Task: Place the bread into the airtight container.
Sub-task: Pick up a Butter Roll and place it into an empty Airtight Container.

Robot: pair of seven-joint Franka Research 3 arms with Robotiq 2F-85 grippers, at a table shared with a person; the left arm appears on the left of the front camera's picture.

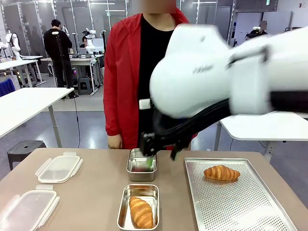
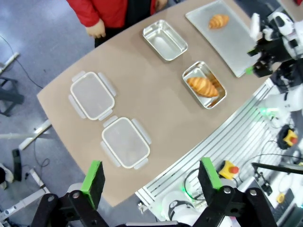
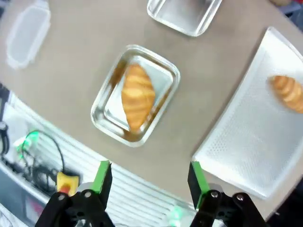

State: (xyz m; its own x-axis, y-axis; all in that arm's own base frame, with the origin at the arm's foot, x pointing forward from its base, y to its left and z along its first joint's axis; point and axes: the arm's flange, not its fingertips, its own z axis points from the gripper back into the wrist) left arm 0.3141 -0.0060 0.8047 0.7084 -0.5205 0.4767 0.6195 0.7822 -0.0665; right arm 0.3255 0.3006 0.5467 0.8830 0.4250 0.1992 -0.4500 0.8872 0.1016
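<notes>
There were two croissants, two steel containers, two clear plastic lids and one perforated tray [image 1: 231,207] on the table [image 1: 96,192]. One croissant [image 1: 221,173] lay on the tray's far half. The other croissant [image 1: 141,212] lay in the steel container [image 1: 139,186] just left of the tray's near half. The second steel container [image 1: 142,175] sat left of the tray's far end. Both lids [image 1: 58,168] [image 1: 26,209] lay well left of the tray.

The right arm [image 1: 216,72] reached in just left of the tray, blurred, high over the table. Its jaws pointed down, spread, with nothing between the green pads [image 3: 102,175]. The left arm's jaws hung high, well left of the tray, likewise spread and holding nothing between their pads [image 2: 94,182]. A person's hand [image 1: 114,141] hung beyond the table's far edge.
</notes>
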